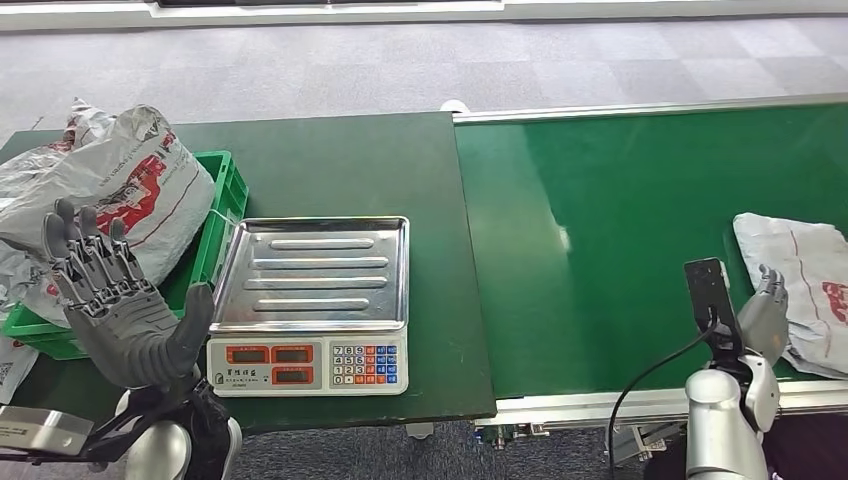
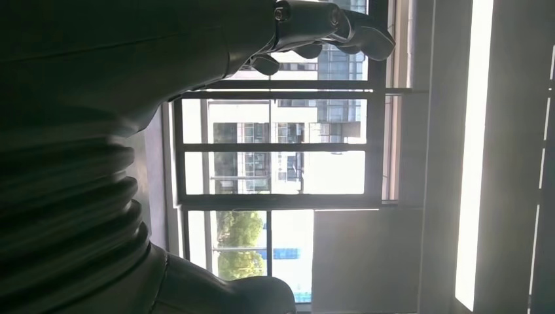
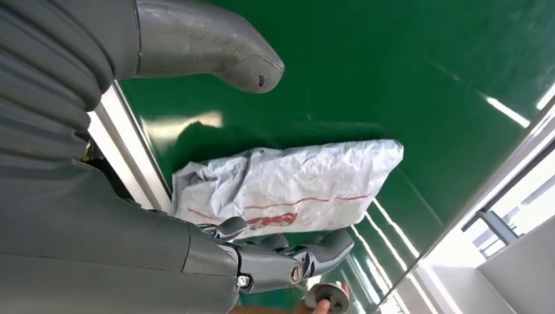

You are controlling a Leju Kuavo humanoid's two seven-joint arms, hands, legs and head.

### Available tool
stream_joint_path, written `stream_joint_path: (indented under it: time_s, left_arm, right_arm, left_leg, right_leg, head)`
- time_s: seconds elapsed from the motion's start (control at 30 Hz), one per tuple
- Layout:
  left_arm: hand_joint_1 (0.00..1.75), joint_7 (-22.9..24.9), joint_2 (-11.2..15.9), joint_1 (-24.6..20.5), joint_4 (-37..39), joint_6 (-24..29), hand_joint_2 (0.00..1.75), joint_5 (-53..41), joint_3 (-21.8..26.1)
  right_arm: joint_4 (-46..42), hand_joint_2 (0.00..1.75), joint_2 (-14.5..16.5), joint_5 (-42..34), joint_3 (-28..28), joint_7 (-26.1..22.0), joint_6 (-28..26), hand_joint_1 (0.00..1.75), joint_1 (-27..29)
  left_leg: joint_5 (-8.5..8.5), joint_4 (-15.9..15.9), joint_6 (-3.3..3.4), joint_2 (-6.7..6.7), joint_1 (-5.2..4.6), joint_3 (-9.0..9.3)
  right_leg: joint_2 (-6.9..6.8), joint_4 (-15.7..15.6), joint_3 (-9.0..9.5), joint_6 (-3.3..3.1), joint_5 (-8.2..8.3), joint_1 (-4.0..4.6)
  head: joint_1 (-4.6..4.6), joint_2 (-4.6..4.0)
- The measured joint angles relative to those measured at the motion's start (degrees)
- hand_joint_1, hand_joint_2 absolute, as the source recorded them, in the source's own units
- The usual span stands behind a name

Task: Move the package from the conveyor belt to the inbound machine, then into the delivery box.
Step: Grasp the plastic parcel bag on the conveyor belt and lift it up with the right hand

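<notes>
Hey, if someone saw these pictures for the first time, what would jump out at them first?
Probably the raised left hand, fingers spread and holding nothing, in front of a green crate stuffed with a grey and red package. Next, the shiny steel scale with its keypad in the middle of the dark table. Then the bright green conveyor belt, where the right hand is beside a grey package at the near right.

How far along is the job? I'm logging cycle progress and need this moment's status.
Done: the green crate already holds grey packages. In hand: the right hand is open beside the grey package on the conveyor belt, fingers near its edge, not gripping. Left: lift it onto the scale's bare steel tray, then into the crate. The left hand is raised, open and empty.
</notes>
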Motion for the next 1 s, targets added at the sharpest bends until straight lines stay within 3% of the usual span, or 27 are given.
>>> stream_joint_path:
  time_s: [0.4, 1.0]
  left_arm:
    - [0.0, 0.0, 0.23, -0.14, 0.68, 0.54, 1.75, -0.72, 0.0]
    - [0.0, 0.0, 0.28, 0.75, 0.35, 0.2, 1.75, -1.46, 0.02]
  right_arm:
    - [10.77, 1.75, -3.05, 3.3, -0.26, 0.79, -1.33, 0.0, -6.54]
    - [14.02, 1.75, -3.28, 4.02, -0.26, 0.73, -1.31, 0.0, -7.2]
  left_leg:
    - [0.0, 0.01, 0.0, -0.03, -0.01, 0.13]
    - [0.0, 0.01, 0.01, -0.05, -0.01, 0.02]
  right_leg:
    - [-0.03, 0.0, 0.0, 0.0, 0.0, -0.01]
    - [-0.06, 0.0, 0.0, 0.01, 0.0, -0.01]
  head:
    - [0.0, 0.0]
    - [0.0, 0.0]
